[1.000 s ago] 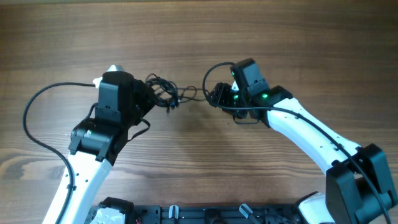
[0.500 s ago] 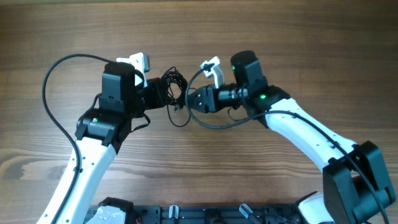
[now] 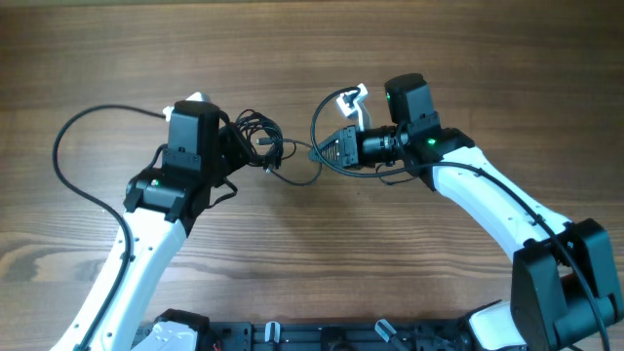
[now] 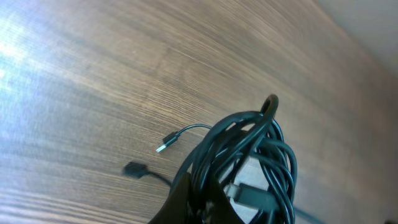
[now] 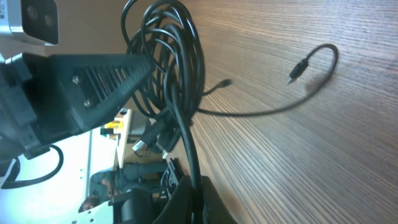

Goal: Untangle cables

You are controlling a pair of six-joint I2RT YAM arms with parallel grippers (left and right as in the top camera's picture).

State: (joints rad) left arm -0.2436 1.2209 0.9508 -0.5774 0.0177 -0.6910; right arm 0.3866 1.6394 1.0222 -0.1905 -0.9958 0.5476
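Note:
The cables are thin dark cords wound into one tangled bundle [image 3: 258, 136]. My left gripper [image 3: 237, 148] is shut on the bundle's left side. In the left wrist view the coils [image 4: 249, 155] rise out of the shut left gripper [image 4: 200, 186], and two small plug ends [image 4: 163, 147] hang above the wood. My right gripper [image 3: 325, 151] is shut on a single strand [image 3: 297, 151] that leads out of the bundle. The right wrist view shows that strand [image 5: 186, 143] pinched in the right gripper [image 5: 196, 183]. The bundle [image 5: 168, 56] hangs beside the left gripper's body [image 5: 81, 81], and a loose plug end [image 5: 298, 65] curls over the table.
Wooden tabletop [image 3: 390, 49] all around. Thick black arm cables loop out at the left [image 3: 58, 156] and above the right wrist [image 3: 322, 112]. A slack loop of thin cord [image 3: 292, 178] sags between the grippers. The robot base rail [image 3: 312, 336] lies at the front edge.
My right gripper has risen and shut on a strand of the bundle. The left gripper, still holding the bundle, shifted slightly.

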